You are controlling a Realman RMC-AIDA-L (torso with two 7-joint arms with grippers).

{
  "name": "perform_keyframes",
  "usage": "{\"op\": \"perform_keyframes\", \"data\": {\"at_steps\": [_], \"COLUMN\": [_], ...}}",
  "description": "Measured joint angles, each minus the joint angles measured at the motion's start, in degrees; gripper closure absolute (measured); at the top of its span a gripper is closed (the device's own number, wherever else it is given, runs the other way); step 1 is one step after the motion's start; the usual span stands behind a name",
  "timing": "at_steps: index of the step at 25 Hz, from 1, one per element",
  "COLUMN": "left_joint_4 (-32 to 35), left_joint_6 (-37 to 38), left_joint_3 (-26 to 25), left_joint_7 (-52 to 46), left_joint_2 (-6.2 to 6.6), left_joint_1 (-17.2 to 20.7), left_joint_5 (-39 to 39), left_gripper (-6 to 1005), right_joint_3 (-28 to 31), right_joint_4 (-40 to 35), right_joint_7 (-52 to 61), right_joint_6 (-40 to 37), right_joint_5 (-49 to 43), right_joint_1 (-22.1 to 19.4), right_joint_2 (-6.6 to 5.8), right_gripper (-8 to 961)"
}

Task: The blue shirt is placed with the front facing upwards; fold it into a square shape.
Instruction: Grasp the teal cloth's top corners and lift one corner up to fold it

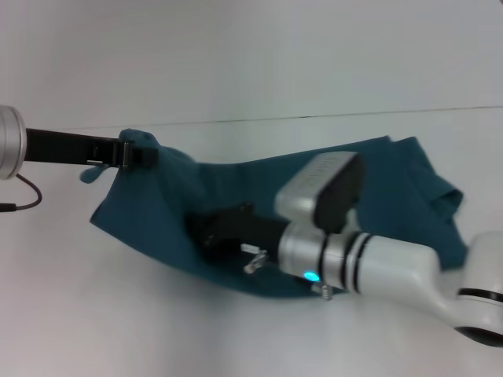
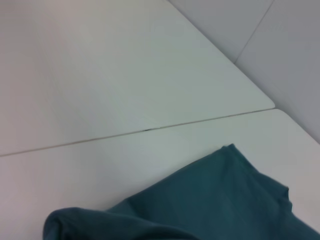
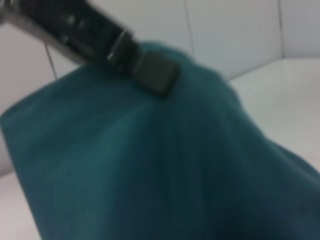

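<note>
— What sits nearest the head camera?

— The right arm, white with black bands and a lit blue dot, reaching in from the lower right. Its right gripper is dark and lies against the blue shirt, low on the lifted cloth; whether its fingers pinch the fabric or merely rest there cannot be told.

— And the shirt itself?

— It is spread across the white table, plain teal side showing, no print visible. The near edge sags in a shallow curve between the two grippers, while the right-hand end lies bunched in folds on the table.

— Farther back?

— The left gripper comes in from the left on a black arm with a silver collar and is clamped onto a bunched corner of the shirt, holding it raised above the table. The right wrist view shows that same black finger pressed into the top of the cloth, which drapes away beneath it.

— Beyond that?

— In the left wrist view, the shirt's far folds rest on the table, crossed by a thin seam line.
</note>
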Motion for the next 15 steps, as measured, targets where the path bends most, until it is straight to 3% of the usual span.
{"op": "perform_keyframes", "data": {"at_steps": [4,9,15], "left_joint_4": [0.64,0.83,0.37], "left_joint_6": [0.02,0.06,-0.23], "left_joint_3": [-0.1,-0.54,-0.62], "left_joint_7": [0.16,0.52,0.72], "left_joint_2": [0.01,0.24,0.49], "left_joint_1": [-0.36,-0.75,-0.82], "left_joint_5": [0.0,0.0,0.0], "left_gripper": [965,966,966], "right_joint_3": [10.26,21.53,29.45], "right_joint_4": [2.38,4.27,1.36], "right_joint_7": [-0.3,-0.43,-0.2], "right_joint_6": [5.09,7.06,1.2], "right_joint_5": [-11.16,-22.63,-24.37], "right_joint_1": [1.57,0.1,-8.83], "right_joint_2": [0.01,-0.25,-1.24], "right_gripper": [922,920,917]}}
